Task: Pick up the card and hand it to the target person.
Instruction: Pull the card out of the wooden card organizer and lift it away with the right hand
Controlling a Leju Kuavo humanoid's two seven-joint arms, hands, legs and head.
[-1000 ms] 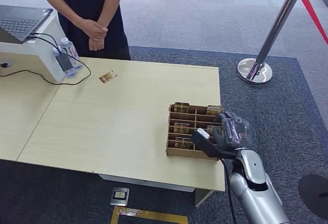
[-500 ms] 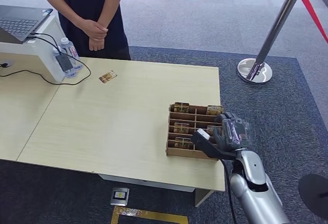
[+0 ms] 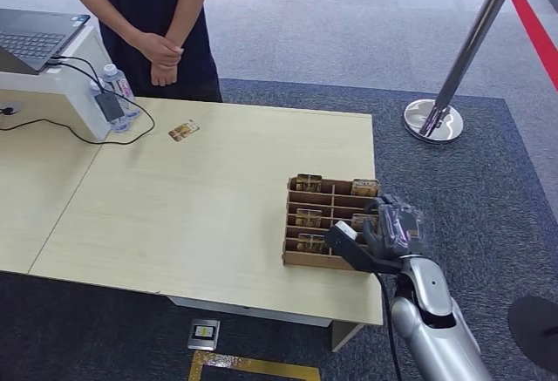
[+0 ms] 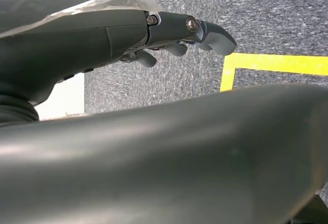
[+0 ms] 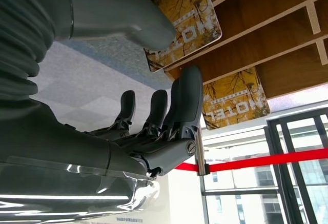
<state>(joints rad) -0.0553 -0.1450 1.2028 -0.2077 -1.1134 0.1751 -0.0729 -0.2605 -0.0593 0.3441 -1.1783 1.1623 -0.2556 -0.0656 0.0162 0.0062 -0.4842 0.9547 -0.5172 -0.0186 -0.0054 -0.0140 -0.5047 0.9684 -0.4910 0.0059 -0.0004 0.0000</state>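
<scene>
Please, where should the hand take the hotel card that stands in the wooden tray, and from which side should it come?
Probably the card's free upper edge, which rises above the tray dividers. The right hand should come from the tray's near right side, thumb on one face and fingers on the other: the dividers hide the lower part.

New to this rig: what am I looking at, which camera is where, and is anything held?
A humanoid robot films from its head and both wrists. In the head view its right robot hand reaches over a wooden tray of hotel cards on a table. A loose card lies near a waiting person. The right wrist view, turned, shows fingers spread beside a card in the tray, holding nothing. The left wrist view shows the left robot hand hanging over carpet, its fingers straight and holding nothing.
</scene>
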